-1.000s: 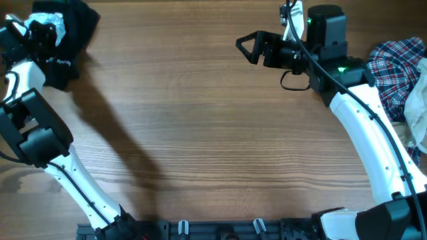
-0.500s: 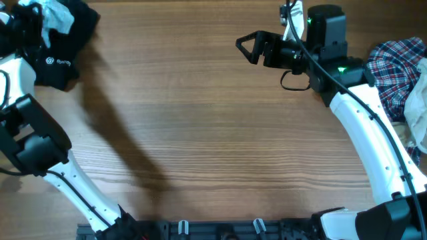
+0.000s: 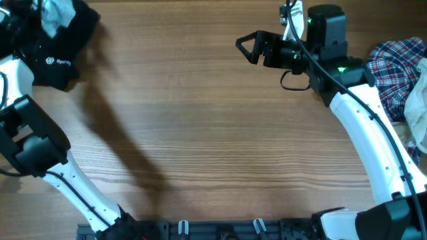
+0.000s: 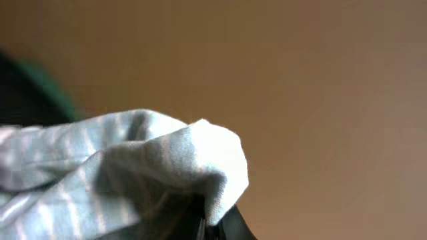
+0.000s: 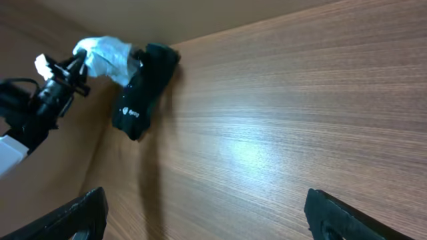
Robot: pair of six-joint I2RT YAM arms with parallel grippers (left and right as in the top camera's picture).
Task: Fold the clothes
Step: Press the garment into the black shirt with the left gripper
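Observation:
My left gripper is at the far left corner, shut on a light striped cloth that it holds above a black garment lying on the table. In the left wrist view the striped cloth fills the lower left and is pinched between the jaws. The right wrist view shows the same cloth and black garment far off. My right gripper is open and empty above the table's far middle; its fingertips frame the right wrist view.
A plaid shirt and a pale garment are heaped at the right edge. The wooden table spans the middle. A black rail runs along the front edge.
My left gripper has moved up and left toward the corner, lifting the striped cloth off the black garment. The right arm has not moved.

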